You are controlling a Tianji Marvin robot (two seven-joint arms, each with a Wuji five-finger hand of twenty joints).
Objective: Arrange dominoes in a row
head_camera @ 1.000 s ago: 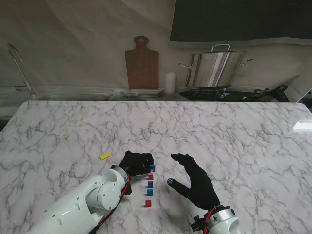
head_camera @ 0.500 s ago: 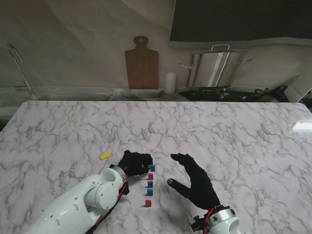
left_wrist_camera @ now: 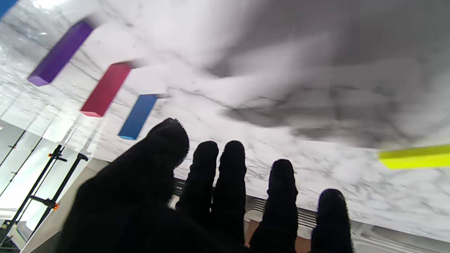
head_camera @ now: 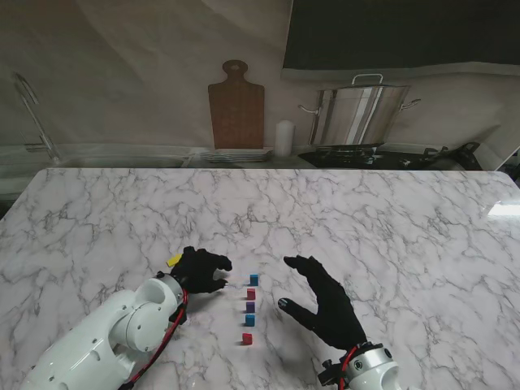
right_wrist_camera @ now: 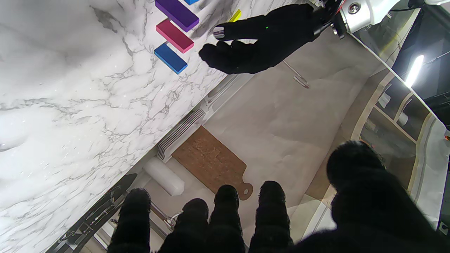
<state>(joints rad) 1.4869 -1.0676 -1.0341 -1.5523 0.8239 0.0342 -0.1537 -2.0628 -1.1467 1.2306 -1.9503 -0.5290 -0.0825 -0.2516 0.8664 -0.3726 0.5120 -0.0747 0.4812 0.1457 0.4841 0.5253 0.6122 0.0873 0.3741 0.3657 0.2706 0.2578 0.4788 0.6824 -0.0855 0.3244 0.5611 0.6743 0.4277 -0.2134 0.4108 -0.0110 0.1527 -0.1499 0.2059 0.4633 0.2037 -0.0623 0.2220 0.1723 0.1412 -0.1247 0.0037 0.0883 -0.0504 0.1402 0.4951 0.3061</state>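
Several small dominoes stand in a row running away from me: a red one (head_camera: 247, 338) nearest, then blue (head_camera: 249, 319), purple (head_camera: 250, 306), red (head_camera: 251, 293) and blue (head_camera: 254, 279). The far three show as purple (left_wrist_camera: 59, 53), red (left_wrist_camera: 106, 88) and blue (left_wrist_camera: 137, 116) blocks. A yellow domino (head_camera: 175, 260) lies flat to the left, also seen as a yellow bar (left_wrist_camera: 415, 156). My left hand (head_camera: 199, 270) hovers open between the yellow domino and the row, holding nothing. My right hand (head_camera: 325, 302) is open to the right of the row.
A wooden cutting board (head_camera: 236, 104), a white cylinder (head_camera: 283, 137) and a steel pot (head_camera: 357, 114) stand behind the table's far edge. The marble table (head_camera: 390, 219) stretches wide on all sides.
My left hand has drawn back to the left, away from the far blue domino, and its fingers have spread. The far blue domino stands free. The right hand has not moved.
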